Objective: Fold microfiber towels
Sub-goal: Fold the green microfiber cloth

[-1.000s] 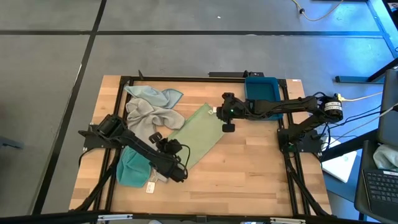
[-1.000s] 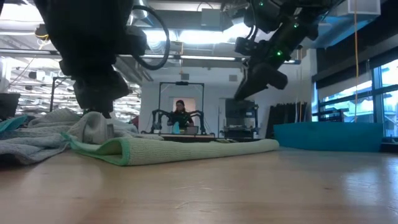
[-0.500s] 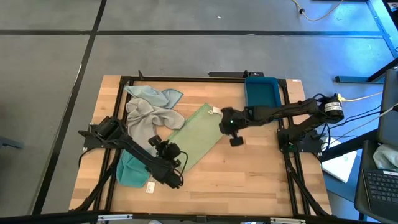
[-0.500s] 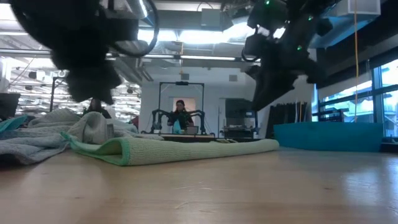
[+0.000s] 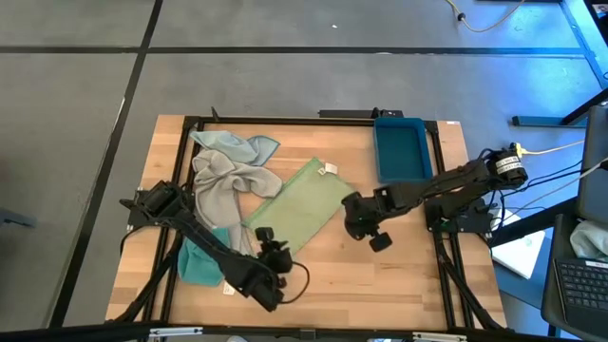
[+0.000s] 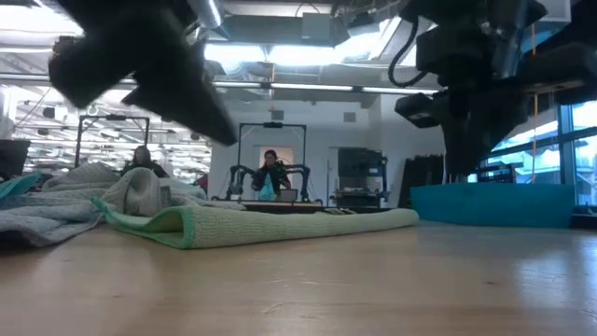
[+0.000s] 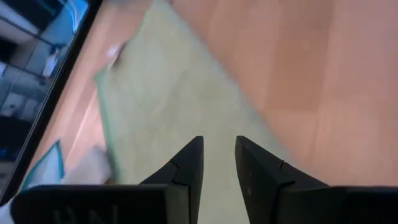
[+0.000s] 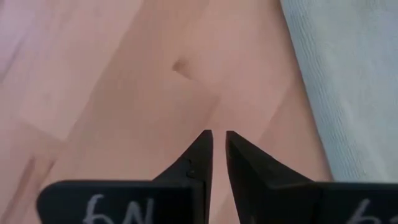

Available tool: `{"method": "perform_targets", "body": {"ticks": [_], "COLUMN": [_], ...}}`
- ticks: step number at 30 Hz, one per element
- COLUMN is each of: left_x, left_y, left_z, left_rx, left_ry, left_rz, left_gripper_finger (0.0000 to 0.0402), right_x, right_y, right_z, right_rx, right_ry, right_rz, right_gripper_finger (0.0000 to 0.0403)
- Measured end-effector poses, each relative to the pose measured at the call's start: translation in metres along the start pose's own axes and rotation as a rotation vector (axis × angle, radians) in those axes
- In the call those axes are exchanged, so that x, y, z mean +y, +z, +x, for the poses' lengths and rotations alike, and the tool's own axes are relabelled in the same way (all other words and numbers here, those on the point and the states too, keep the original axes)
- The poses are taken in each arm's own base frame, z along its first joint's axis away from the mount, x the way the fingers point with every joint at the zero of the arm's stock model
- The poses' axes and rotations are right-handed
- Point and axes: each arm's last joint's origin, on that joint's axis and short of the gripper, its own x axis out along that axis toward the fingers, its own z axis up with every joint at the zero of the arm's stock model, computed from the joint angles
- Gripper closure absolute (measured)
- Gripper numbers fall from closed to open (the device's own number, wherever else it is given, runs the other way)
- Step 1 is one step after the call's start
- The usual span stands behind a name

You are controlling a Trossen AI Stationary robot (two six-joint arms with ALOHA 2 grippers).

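A pale green towel lies folded into a long strip in the table's middle, with its white tag at the far end; it also shows in the low view. A grey towel and a pale blue towel lie crumpled at the far left. A teal towel lies at the near left. My left gripper hangs above the green towel's near end, slightly open and empty. My right gripper hangs above bare wood just right of the green towel, slightly open and empty.
A rigid blue tray stands at the far right; it also shows in the low view. Bare wood lies along the near edge and the near right. A person sits far behind the table.
My left gripper has moved from above the green towel's near left part and drawn back toward the table's near edge. My right gripper has gone from the towel's far end toward the near edge and a little to the right. The green towel has stayed folded in place.
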Motion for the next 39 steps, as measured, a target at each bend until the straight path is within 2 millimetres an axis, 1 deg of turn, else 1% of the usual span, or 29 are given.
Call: {"method": "perform_targets", "body": {"ticks": [2, 4, 6, 7, 8, 11, 13, 16, 19, 23, 27, 30, 35, 39], "left_x": [0.002, 0.009, 0.017, 0.020, 0.022, 0.022, 0.019, 0.015, 0.011, 0.005, 0.001, -0.002, -0.005, 0.000], "left_y": [0.005, 0.009, 0.010, 0.010, 0.011, 0.012, 0.015, 0.014, 0.010, -0.006, -0.019, -0.022, -0.021, -0.023], "left_z": [0.004, 0.012, 0.024, 0.029, 0.035, 0.054, 0.059, 0.059, 0.056, 0.055, 0.056, 0.054, 0.053, 0.049], "left_rx": [-0.045, -0.075, -0.064, -0.035, 0.006, 0.111, 0.117, 0.103, 0.101, 0.137, 0.176, 0.173, 0.152, 0.186], "left_ry": [0.034, 0.112, 0.150, 0.139, 0.103, -0.090, -0.190, -0.231, -0.240, -0.240, -0.253, -0.260, -0.278, -0.255], "left_rz": [-0.030, -0.066, -0.097, -0.107, -0.116, -0.146, -0.173, -0.192, -0.204, -0.195, -0.232, -0.255, -0.274, -0.225], "left_gripper_finger": [0.0314, 0.0315, 0.0317, 0.0318, 0.0318, 0.0319, 0.0319, 0.0319, 0.0319, 0.0319, 0.0319, 0.0319, 0.0319, 0.0319], "right_x": [0.006, 0.013, 0.020, 0.024, 0.029, 0.040, 0.045, 0.048, 0.049, 0.049, 0.050, 0.050, 0.050, 0.050], "right_y": [0.006, 0.012, 0.017, 0.018, 0.018, 0.019, 0.020, 0.020, 0.019, 0.015, 0.012, 0.011, 0.011, 0.011], "right_z": [0.000, 0.000, 0.000, 0.000, 0.000, 0.003, 0.009, 0.019, 0.030, 0.046, 0.060, 0.065, 0.064, 0.064], "right_rx": [-0.048, -0.101, -0.136, -0.142, -0.138, -0.115, -0.099, -0.067, -0.030, 0.031, 0.075, 0.092, 0.086, 0.083], "right_ry": [0.028, 0.071, 0.128, 0.159, 0.189, 0.269, 0.288, 0.295, 0.300, 0.306, 0.311, 0.313, 0.313, 0.313], "right_rz": [0.014, 0.039, 0.065, 0.077, 0.088, 0.085, 0.072, 0.069, 0.088, 0.105, 0.090, 0.090, 0.073, 0.063], "right_gripper_finger": [0.0354, 0.0354, 0.0354, 0.0354, 0.0354, 0.0354, 0.0354, 0.0354, 0.0354, 0.0354, 0.0354, 0.0354, 0.0354, 0.0354]}}
